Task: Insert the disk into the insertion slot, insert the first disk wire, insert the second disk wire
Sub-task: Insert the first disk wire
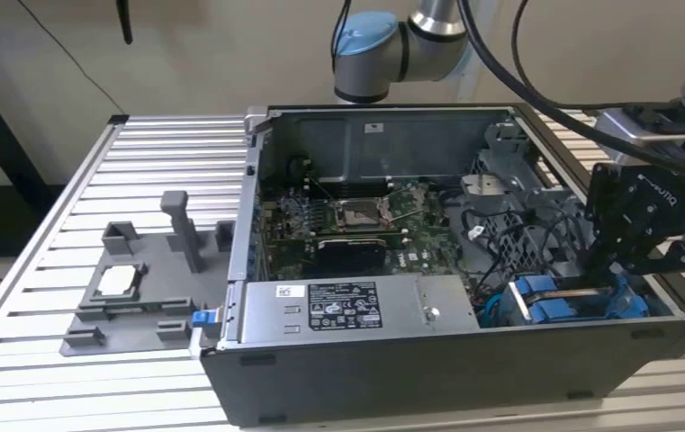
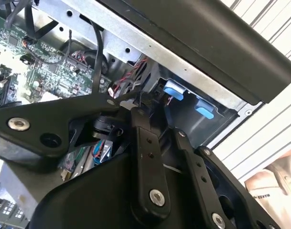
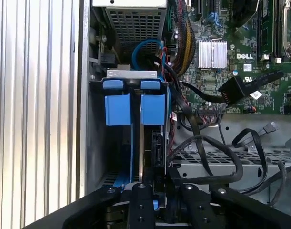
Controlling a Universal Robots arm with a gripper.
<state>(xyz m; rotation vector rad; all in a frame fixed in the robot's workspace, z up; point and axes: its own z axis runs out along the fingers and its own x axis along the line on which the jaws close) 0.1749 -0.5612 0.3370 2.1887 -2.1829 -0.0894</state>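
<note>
Now, gripper (image 1: 616, 274): inside the computer case (image 1: 438, 378), over one end of the disk (image 3: 150, 114).
Grip: cannot tell (linkage covers it).
Disk: edgewise in the insertion slot (image 3: 95, 143).

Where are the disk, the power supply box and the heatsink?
disk (image 3: 117, 109): first wrist view, blue carrier tab.
power supply box (image 1: 342, 310): exterior view, labelled top face.
heatsink (image 3: 212, 53): first wrist view, silver fins.

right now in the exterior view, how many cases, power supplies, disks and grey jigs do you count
case: 1
power supply: 1
disk: 1
grey jig: 1
total: 4
</note>
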